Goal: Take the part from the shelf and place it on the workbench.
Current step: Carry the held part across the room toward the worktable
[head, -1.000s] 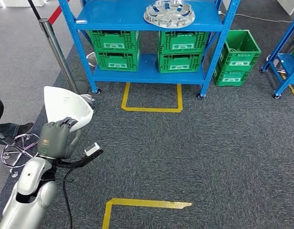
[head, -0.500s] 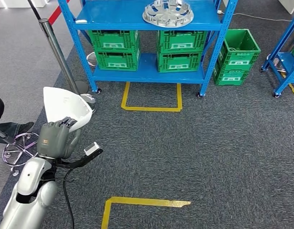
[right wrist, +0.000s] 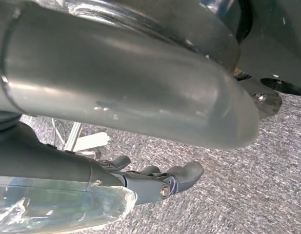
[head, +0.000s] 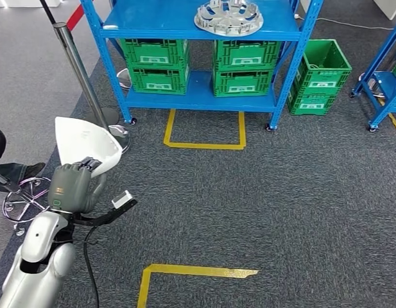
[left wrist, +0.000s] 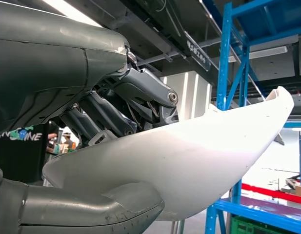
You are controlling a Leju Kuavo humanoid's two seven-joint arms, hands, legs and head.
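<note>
Resting in the left hand (head: 72, 187), the white part (head: 86, 142) sits above the grey carpet (head: 283, 205), well apart from the blue shelf (head: 200, 25). The left wrist view shows the thumb (left wrist: 93, 212) under the part (left wrist: 185, 161) and dark fingers (left wrist: 141, 92) over it. The right hand (right wrist: 156, 183) hangs over the carpet, fingers extended and loose, grasping nothing. A silver disc (head: 228, 17) lies on the shelf's top board above green crates (head: 156, 64).
</note>
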